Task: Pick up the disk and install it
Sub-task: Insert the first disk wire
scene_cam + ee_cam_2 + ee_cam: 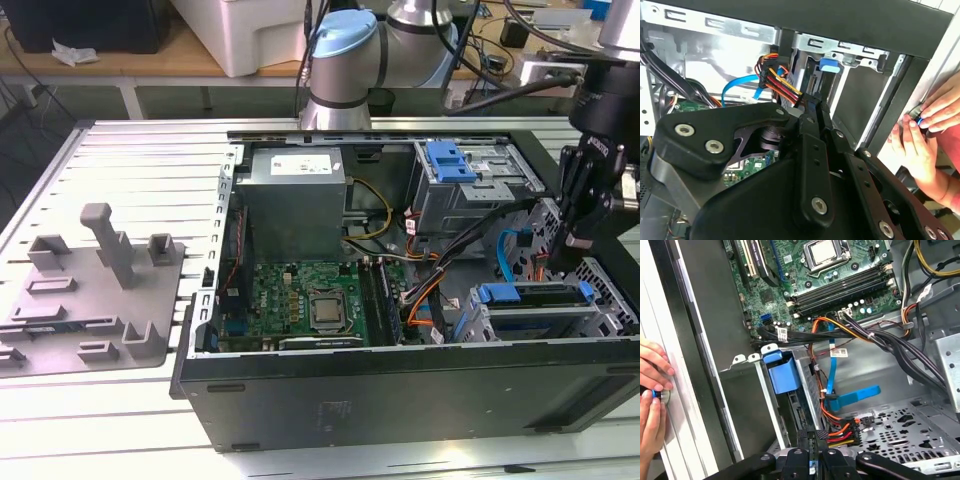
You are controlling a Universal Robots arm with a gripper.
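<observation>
Over the lower drive cage (478, 325), exterior view's right: your gripper (574, 242) is nearly closed, most likely holding something thin. Its tips sit just beside the red-yellow-orange cable bundle (839, 430); can't tell if they touch. Disk (782, 372) sits slotted in that cage, blue carrier tab outward. You've also got a person's hands (651, 390) just outside the case (400, 390).
</observation>
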